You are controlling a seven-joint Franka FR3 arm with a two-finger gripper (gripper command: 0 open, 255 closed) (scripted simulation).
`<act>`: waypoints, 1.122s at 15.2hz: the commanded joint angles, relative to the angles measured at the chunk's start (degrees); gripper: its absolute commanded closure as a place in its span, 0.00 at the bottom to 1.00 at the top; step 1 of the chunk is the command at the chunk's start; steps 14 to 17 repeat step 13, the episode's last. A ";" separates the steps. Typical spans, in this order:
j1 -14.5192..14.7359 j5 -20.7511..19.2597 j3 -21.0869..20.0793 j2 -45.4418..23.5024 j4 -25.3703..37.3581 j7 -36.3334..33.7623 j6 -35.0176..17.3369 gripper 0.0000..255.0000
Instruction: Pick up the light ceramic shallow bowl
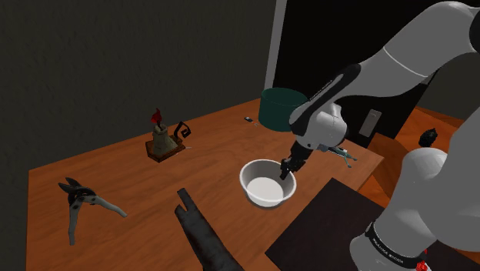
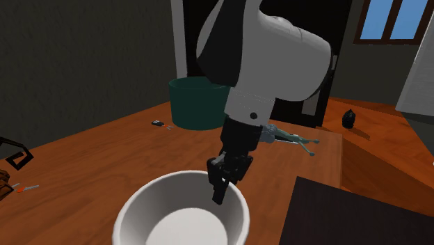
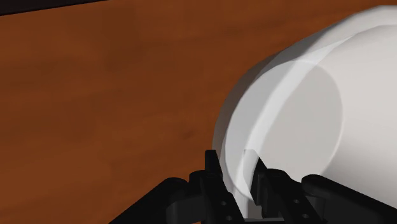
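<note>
A white shallow bowl (image 1: 265, 185) (image 2: 181, 216) sits on the brown wooden table (image 1: 138, 192), near the shoulder view's middle. My black gripper (image 1: 288, 171) (image 2: 221, 188) comes down on the bowl's rim on the side nearest the arm. In the wrist view the gripper (image 3: 240, 188) straddles the rim of the bowl (image 3: 299, 127), one finger inside and one outside, clasping the thin wall. The bowl rests on the table.
A dark green pot (image 1: 281, 108) (image 2: 195, 104) stands behind the bowl. A grey tool (image 1: 342, 154) lies near the table's edge, a black mat (image 1: 323, 223) by the stand. A small figurine (image 1: 163, 142), pruning shears (image 1: 81, 202) and a long black object (image 1: 204, 235) lie further left.
</note>
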State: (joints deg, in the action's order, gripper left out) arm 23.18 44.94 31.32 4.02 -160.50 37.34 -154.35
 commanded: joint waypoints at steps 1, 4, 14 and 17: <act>-1.14 -5.24 -0.10 2.70 -0.68 -4.18 0.59 1.00; -3.46 -11.77 -1.15 6.38 -1.35 -9.62 2.08 1.00; -9.11 -22.36 -4.73 13.85 -1.55 -18.94 7.55 1.00; -9.11 -22.36 -4.73 13.85 -1.55 -18.94 7.55 1.00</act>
